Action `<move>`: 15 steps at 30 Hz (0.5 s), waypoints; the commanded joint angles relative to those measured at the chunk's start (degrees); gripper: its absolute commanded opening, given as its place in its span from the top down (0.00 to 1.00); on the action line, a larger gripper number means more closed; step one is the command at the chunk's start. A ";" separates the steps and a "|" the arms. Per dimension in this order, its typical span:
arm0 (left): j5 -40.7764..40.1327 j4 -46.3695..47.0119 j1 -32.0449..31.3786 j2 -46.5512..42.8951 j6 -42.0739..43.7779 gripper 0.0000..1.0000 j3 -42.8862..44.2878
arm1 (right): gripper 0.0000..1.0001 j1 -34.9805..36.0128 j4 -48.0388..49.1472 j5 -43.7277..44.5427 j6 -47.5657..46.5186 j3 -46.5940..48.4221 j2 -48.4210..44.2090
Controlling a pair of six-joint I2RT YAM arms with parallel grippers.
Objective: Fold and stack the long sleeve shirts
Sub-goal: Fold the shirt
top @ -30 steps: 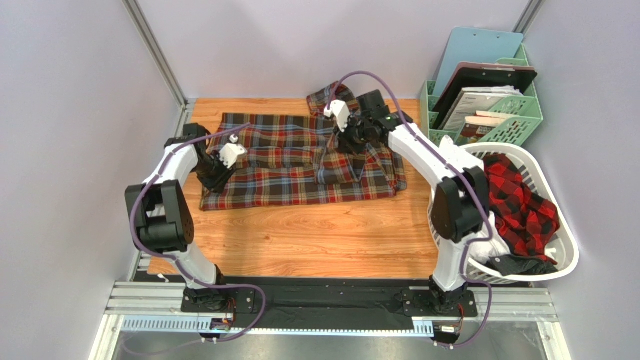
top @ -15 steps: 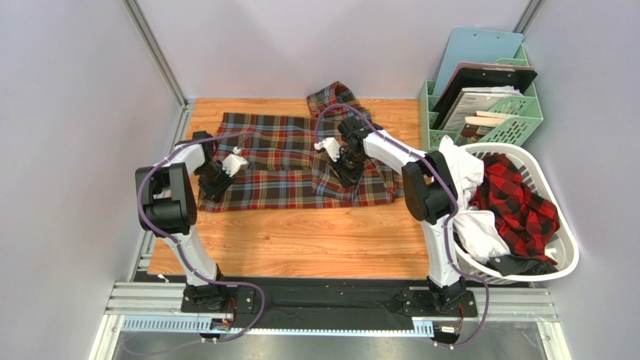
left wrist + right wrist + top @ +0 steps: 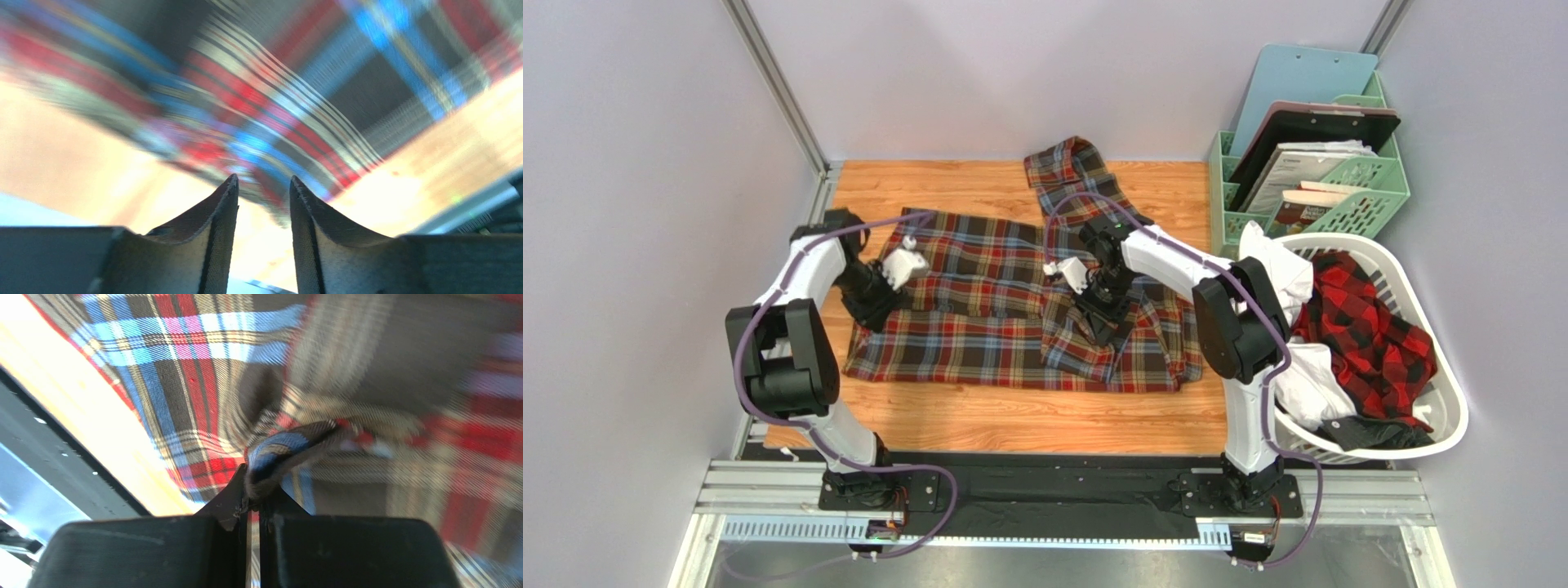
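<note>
The dark brown-olive tartan shirt [image 3: 989,306] lies spread on the wooden table [image 3: 1038,423], with one sleeve [image 3: 1069,165] reaching toward the back. My right gripper [image 3: 1097,314] is low over the shirt's right half and is shut on a bunched fold of it [image 3: 288,444]; its jaws [image 3: 255,484] pinch the cloth. My left gripper [image 3: 871,298] is at the shirt's left edge. In the left wrist view its fingers [image 3: 263,179] stand apart, with the blurred shirt edge [image 3: 294,110] just past the tips. The red-and-black check shirt [image 3: 1382,337] lies in the basket.
A white laundry basket [image 3: 1458,410] stands at the right edge and also holds a white cloth [image 3: 1308,368]. A green file rack [image 3: 1369,196] with folders stands at the back right. Grey walls close in the left, back and right sides.
The tartan shirt has slid toward the near edge of the table, and its right part is more bunched. My right gripper has moved nearer with the fold. My left gripper has barely moved.
</note>
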 commanded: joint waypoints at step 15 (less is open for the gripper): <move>7.24 -3.78 -3.20 14.64 9.78 0.48 18.91 | 1.00 -7.97 -5.86 0.58 2.54 26.83 -9.24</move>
